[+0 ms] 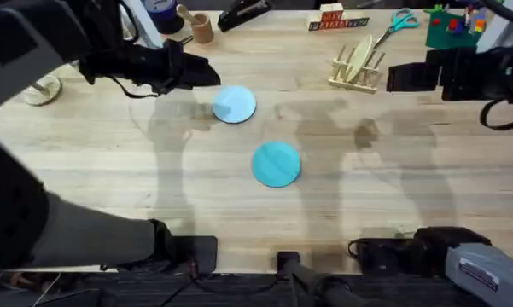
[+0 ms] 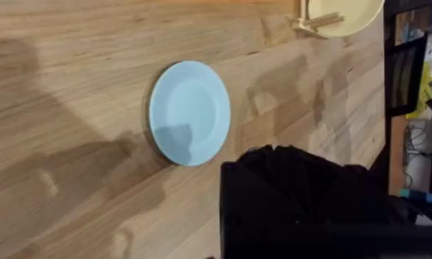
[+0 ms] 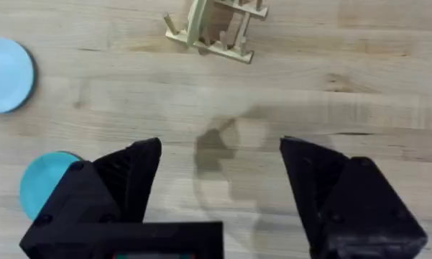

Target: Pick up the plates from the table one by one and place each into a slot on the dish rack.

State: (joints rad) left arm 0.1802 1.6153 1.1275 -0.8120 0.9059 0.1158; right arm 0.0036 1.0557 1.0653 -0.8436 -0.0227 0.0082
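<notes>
While flat, plates point(image 1: 234, 105) look round; blue.

The wooden tabletop point(image 1: 111, 170) carries two round plates lying flat and apart from each other; the pale blue plate point(image 1: 235, 105) sits farther back, the turquoise plate point(image 1: 276, 164) nearer the middle front; the left tool point(image 1: 206, 72) hangs just beside the pale plate's back-left edge, its dark arm reaching in from the left; the dish rack point(image 1: 358, 66) stands at the back right with a cream plate point(image 1: 359, 55) upright in its pegs; the right tool point(image 1: 399, 78) hovers just beside the rack on its right; scissors point(image 1: 399, 21), lettered blocks point(image 1: 333, 19) and a small wooden cup point(image 1: 202, 30) lie along the far edge.
</notes>
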